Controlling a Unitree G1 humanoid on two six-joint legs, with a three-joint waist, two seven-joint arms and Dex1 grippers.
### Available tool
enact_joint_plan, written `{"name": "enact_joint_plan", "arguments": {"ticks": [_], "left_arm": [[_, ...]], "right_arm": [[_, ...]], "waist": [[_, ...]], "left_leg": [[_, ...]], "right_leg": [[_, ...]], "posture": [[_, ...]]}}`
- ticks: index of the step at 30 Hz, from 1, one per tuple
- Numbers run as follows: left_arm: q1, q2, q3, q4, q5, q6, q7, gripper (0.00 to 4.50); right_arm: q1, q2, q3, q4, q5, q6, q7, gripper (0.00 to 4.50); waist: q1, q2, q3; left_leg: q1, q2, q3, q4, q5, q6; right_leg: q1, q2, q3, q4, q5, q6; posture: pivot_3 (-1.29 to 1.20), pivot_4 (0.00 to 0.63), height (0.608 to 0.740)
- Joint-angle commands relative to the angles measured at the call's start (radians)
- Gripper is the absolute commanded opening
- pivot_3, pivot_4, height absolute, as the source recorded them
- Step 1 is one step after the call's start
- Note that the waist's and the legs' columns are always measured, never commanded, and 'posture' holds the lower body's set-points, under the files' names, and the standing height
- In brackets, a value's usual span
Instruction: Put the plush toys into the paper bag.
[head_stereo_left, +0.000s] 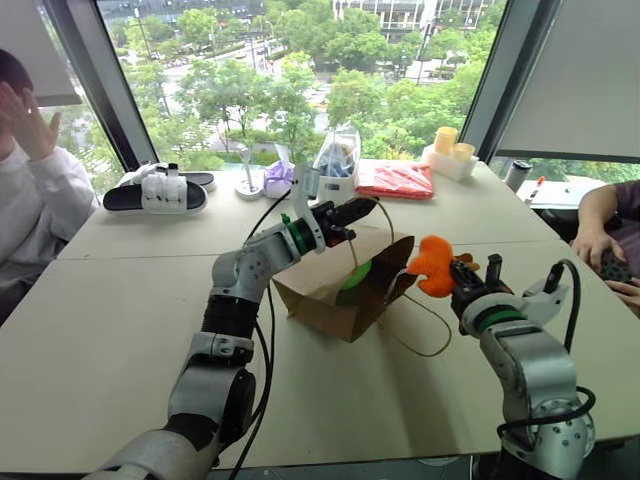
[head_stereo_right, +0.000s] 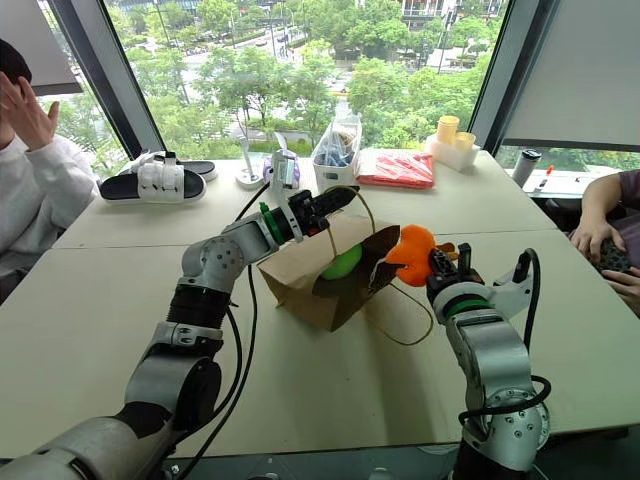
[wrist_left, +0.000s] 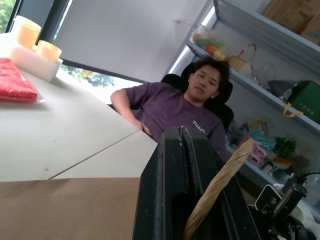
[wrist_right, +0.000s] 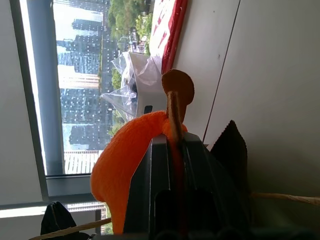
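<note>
The brown paper bag (head_stereo_left: 318, 292) lies on its side in the middle of the table, mouth facing my right arm. A green plush toy (head_stereo_left: 357, 275) sits inside the mouth. My left gripper (head_stereo_left: 356, 212) is above the bag's upper edge, shut on one twisted-cord handle (wrist_left: 220, 180). The other handle (head_stereo_left: 428, 347) loops loosely on the table. My right gripper (head_stereo_left: 458, 282) is just right of the bag's mouth, shut on the orange plush toy (head_stereo_left: 432, 265). In the right wrist view it pinches the toy at a brown stalk (wrist_right: 175, 95).
A person in white (head_stereo_left: 40, 190) sits at the left, and another person's hand (head_stereo_left: 598, 242) rests at the right table edge. Black-and-white sandals (head_stereo_left: 160, 192), a purple bundle (head_stereo_left: 278, 178), a clear plastic bag (head_stereo_left: 338, 160), a red packet (head_stereo_left: 397, 180) and yellow cups (head_stereo_left: 450, 148) line the far side.
</note>
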Motion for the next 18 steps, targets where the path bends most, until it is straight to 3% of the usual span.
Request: {"name": "enact_joint_plan", "arguments": {"ticks": [1, 4, 12, 18], "left_arm": [[-0.011, 0.005, 0.010, -0.055, -0.010, -0.008, 0.002, 0.00], [-0.008, 0.007, 0.017, -0.057, -0.012, -0.005, 0.010, 0.00], [-0.002, 0.001, 0.018, -0.074, -0.024, 0.012, 0.015, 0.00], [0.008, 0.002, 0.014, -0.103, -0.030, 0.030, 0.010, 0.00]], "right_arm": [[0.012, 0.026, 0.054, 0.005, 0.012, -0.028, -0.007, 0.03], [0.050, 0.010, 0.109, 0.021, -0.001, 0.001, -0.018, 0.03], [-0.052, -0.038, 0.210, 0.104, -0.083, 0.058, 0.008, 0.03], [-0.193, -0.200, 0.309, 0.265, -0.202, 0.261, 0.072, 0.03]], "waist": [[0.000, 0.000, 0.000], [0.001, 0.000, 0.000], [0.000, 0.000, 0.000], [0.000, 0.000, 0.000]], "left_leg": [[0.000, 0.000, 0.000, 0.000, 0.000, 0.000], [0.000, 0.000, -0.001, 0.000, 0.000, 0.000], [0.000, 0.000, -0.001, 0.000, 0.000, 0.000], [-0.001, 0.000, 0.000, 0.000, 0.000, 0.000]], "right_leg": [[0.000, 0.000, 0.000, 0.000, 0.000, 0.000], [0.000, 0.000, 0.000, 0.000, 0.000, 0.000], [0.000, 0.000, 0.000, -0.001, 0.000, 0.000], [0.000, 0.000, 0.000, -0.001, 0.000, 0.000]], "posture": [[0.00, 0.150, 0.740], [0.00, 0.150, 0.740], [0.00, 0.150, 0.740], [0.00, 0.150, 0.740]]}}
